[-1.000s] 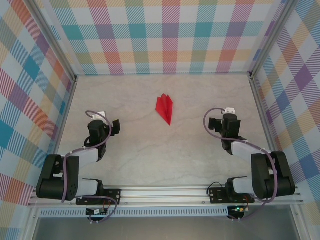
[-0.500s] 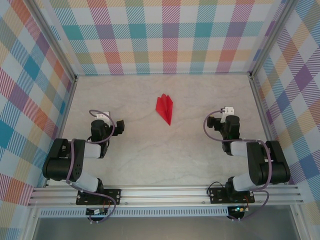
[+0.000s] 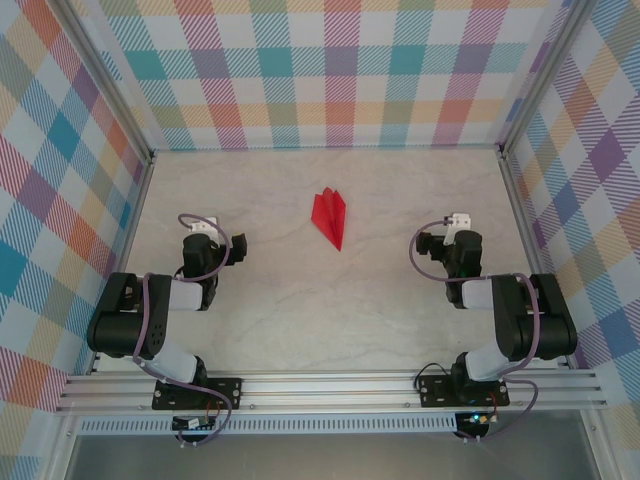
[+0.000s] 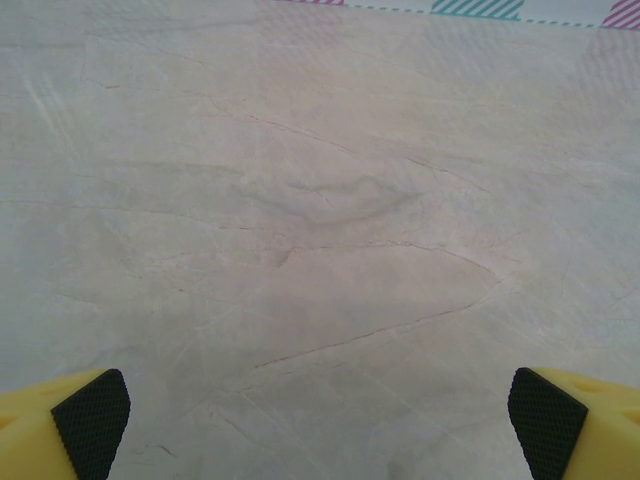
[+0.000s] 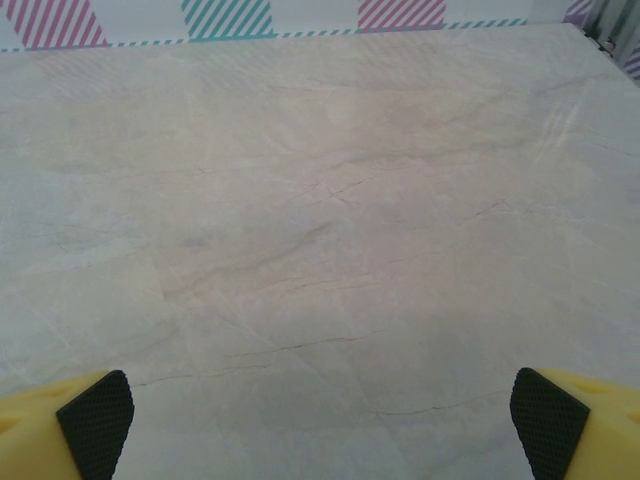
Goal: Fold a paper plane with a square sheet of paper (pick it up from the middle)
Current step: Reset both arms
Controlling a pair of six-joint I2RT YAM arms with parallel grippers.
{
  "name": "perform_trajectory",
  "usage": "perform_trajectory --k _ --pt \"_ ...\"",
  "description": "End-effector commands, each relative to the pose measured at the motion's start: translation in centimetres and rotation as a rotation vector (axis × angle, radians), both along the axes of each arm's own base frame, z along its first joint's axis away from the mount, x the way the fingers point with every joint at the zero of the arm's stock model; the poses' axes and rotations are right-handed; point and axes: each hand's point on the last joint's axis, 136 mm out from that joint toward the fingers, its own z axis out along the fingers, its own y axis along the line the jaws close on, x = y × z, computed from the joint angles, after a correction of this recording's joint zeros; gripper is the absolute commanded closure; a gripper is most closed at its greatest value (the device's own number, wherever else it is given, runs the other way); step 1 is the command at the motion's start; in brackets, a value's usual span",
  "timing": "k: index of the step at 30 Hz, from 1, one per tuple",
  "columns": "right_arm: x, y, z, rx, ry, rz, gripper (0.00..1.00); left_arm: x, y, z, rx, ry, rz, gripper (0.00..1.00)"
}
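red paper shows up bright on my screen: the paper plane (image 3: 330, 217) lies flat on the desk (image 3: 300, 300). it is about midway between the left edge and the right edge, and closer to the back edge than to the front edge. its sharp tip points toward the front edge and its wide end toward the back edge. it lies by itself, well apart from both arms.

the left arm (image 3: 150, 320) is tucked in by the front left corner, and the right arm (image 3: 515, 325) by the front right corner.

the left jaws are wide open. on the left wrist camera i see the left pads (image 4: 92, 420), black on yellow, far apart in the bottom corners, with bare pale stone-look desk between them. the right jaws are wide open too, and the right pads (image 5: 97, 418) sit just the same way over bare desk.

checked walls (image 3: 330, 70) in many colours stand along the back edge and the side edges.
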Motion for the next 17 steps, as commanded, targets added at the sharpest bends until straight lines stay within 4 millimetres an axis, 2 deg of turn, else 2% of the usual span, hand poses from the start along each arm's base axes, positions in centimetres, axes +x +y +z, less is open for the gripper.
perform_trajectory --k 1,17 --pt "0.73 0.36 0.82 0.024 -0.024 0.017 0.00 0.67 -0.31 0.51 0.012 -0.011 -0.013 0.00" --pt "0.74 0.39 0.84 0.023 -0.025 0.018 0.00 0.70 -0.33 0.36 0.013 -0.003 -0.014 0.00"
